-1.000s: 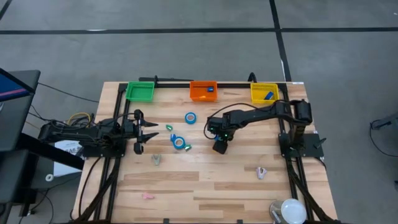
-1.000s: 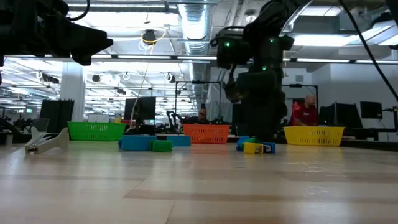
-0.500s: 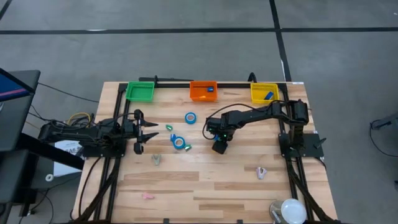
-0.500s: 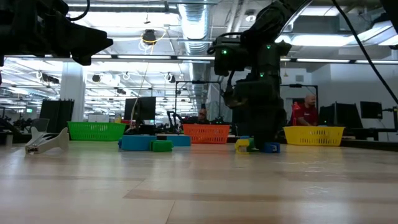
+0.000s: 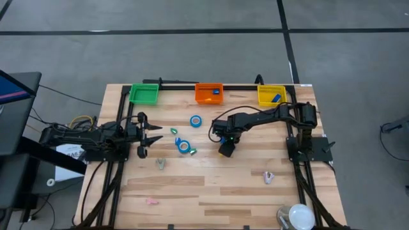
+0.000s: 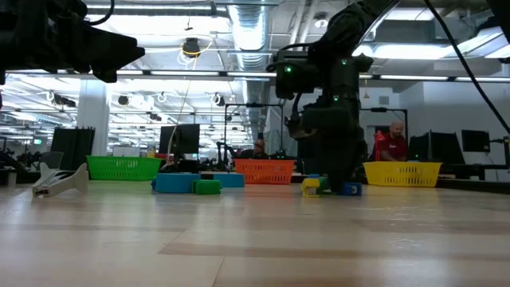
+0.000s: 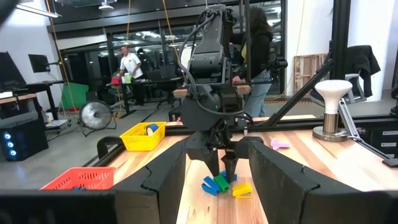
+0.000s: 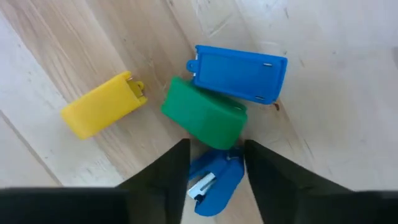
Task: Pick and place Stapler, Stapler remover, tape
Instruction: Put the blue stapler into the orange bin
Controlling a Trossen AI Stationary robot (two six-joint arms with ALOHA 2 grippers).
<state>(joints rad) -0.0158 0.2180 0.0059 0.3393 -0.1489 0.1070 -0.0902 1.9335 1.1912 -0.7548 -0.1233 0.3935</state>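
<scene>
The right hand [image 8: 214, 163] is down on the pile of small staplers [image 8: 205, 118] mid-counter, fingers narrow around a blue one, grip not sure yet. Left hand [image 5: 152, 135] waits half open. Orange & yellow bins [image 5: 271, 96] hold a few bits. Tape rolls [image 5: 195, 120] & removers left.

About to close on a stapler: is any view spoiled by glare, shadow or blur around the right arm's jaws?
Right wrist view: sharp, evenly lit; the green stapler, blue stapler and yellow stapler read clearly, with soft shadows. Low view: bright ceiling lights silhouette the right gripper. High view: no glare, but the arm hides the pile. Left wrist view: clear enough.
</scene>
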